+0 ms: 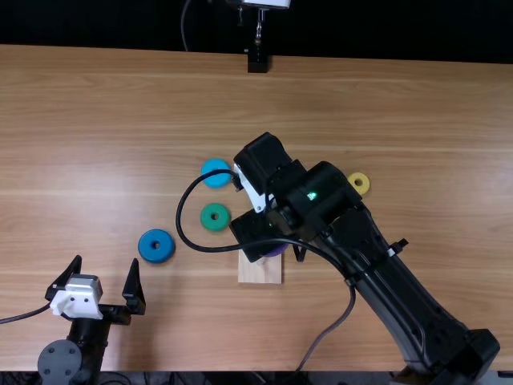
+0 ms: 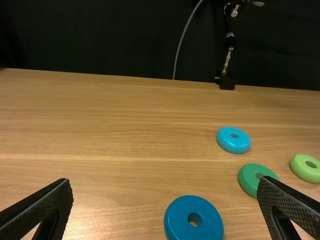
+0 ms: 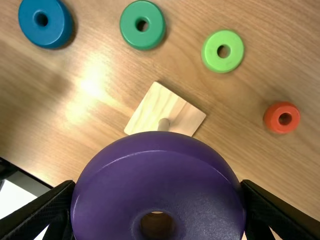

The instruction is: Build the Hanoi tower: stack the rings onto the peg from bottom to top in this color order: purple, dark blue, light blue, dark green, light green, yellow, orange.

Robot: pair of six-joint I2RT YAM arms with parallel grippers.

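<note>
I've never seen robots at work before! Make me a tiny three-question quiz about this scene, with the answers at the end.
1. True or false: the right arm's fingers are holding the purple ring.

2. Which of these lies closest to the left arm's fingers?
(a) the yellow ring
(b) the dark blue ring
(c) the light green ring

3. Fill the gap: the peg stands on a flat, pale base made of ____.

Key: 1 true; 2 b; 3 wood.
</note>
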